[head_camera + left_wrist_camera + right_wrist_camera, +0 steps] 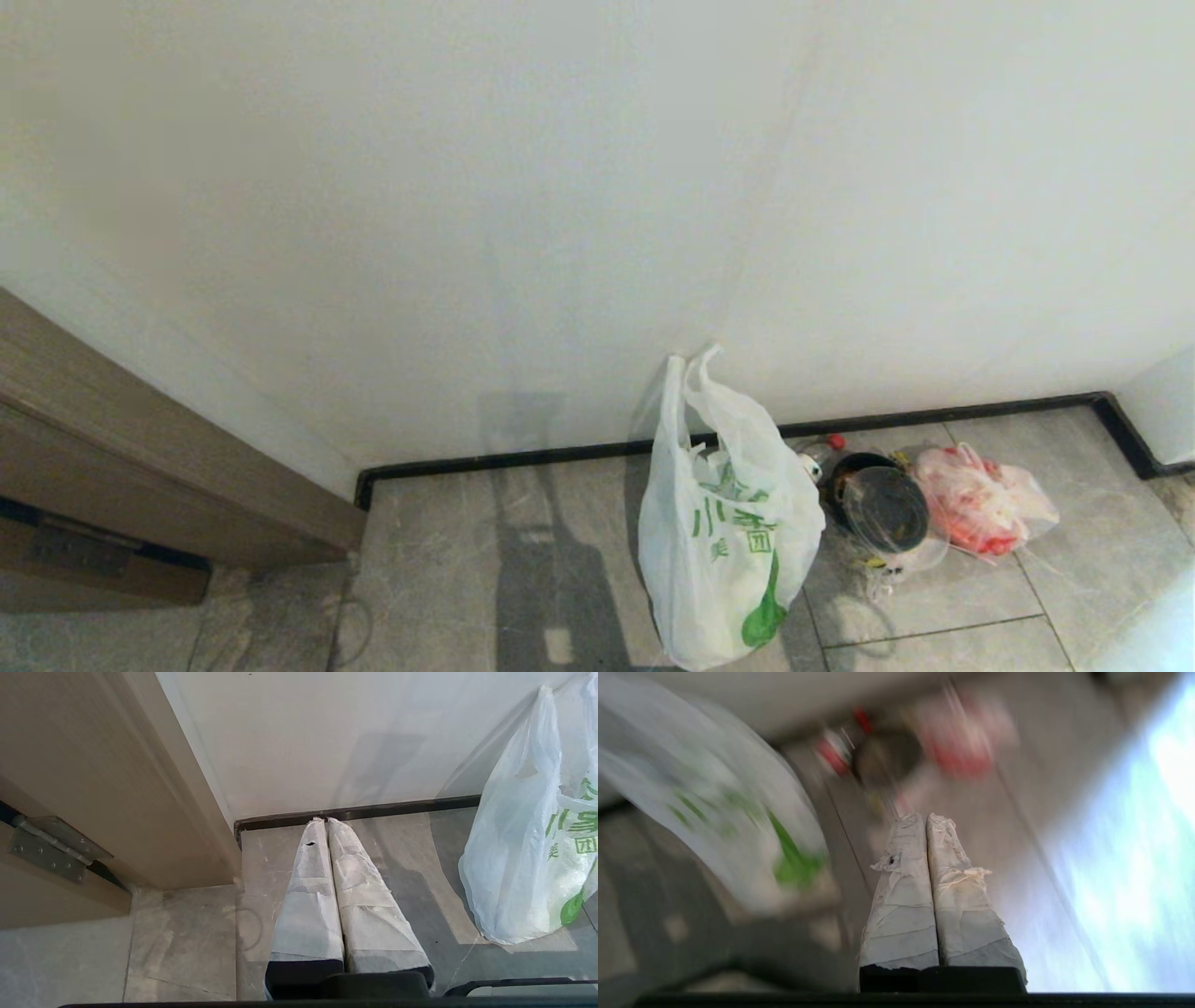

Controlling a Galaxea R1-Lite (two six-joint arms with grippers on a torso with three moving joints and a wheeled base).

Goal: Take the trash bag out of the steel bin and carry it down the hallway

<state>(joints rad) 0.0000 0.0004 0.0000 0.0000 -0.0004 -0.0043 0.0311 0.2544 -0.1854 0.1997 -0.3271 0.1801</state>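
A trash bag — thin white plastic with green printed characters and two loop handles standing up — sits on the grey marble-look floor tiles of a hallway, at about 5 o'clock in the head view, its handles rising against the plain white wall. Just beside it, at its 3 o'clock, lies a black round bowl in clear wrap, and next to that, farther toward 3 o'clock, a clear bag with red contents; a small red-capped item peeks out behind the bowl, near the black skirting. A tan door frame fills the 8 o'clock corner, with a metal hinge visible in the left wrist view.

Neither arm appears in the head view. The left gripper, its fingers wrapped in pale tape and pressed together with nothing between them, points at the skirting, the trash bag well off toward 3 o'clock in its picture. The right gripper — likewise taped, fingers closed on nothing — hangs over the floor tiles; its view is smeared, with the trash bag at 9 o'clock and the bowl and red-filled bag blurred at 12 o'clock.
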